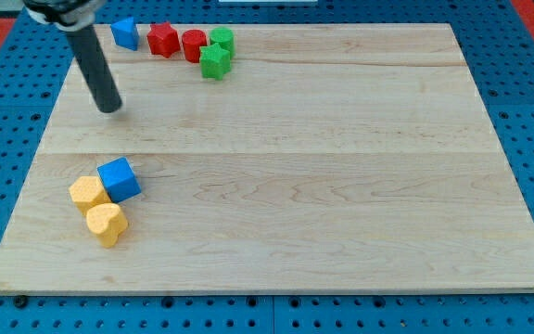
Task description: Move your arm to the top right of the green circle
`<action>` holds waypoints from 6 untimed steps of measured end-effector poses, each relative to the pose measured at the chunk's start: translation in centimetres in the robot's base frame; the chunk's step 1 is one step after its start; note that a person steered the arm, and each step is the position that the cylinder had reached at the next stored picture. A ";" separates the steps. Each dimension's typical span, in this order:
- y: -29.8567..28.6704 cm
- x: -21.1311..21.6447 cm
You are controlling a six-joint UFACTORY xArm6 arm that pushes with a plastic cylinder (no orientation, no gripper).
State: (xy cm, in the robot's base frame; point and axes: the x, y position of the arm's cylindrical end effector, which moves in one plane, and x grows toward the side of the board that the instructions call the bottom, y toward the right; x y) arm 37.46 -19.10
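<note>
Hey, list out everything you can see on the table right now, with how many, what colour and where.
wooden board: 1, light wood, fills most of the view
blue pegboard table: 1, blue, under and around the board
blue block: 1, blue, top left edge of the board
red star block: 1, red, right of that blue block
red cylinder: 1, red, right of the red star
green circle: 1, green, right of the red cylinder
green star block: 1, green, just below the green circle
blue cube: 1, blue, lower left
yellow blocks: 2, yellow, beside and below the blue cube
my tip: 1, dark rod, upper left, left of and below the top row
</note>
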 end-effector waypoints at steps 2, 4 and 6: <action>4.3 3.8; 19.2 -0.5; 21.1 -13.9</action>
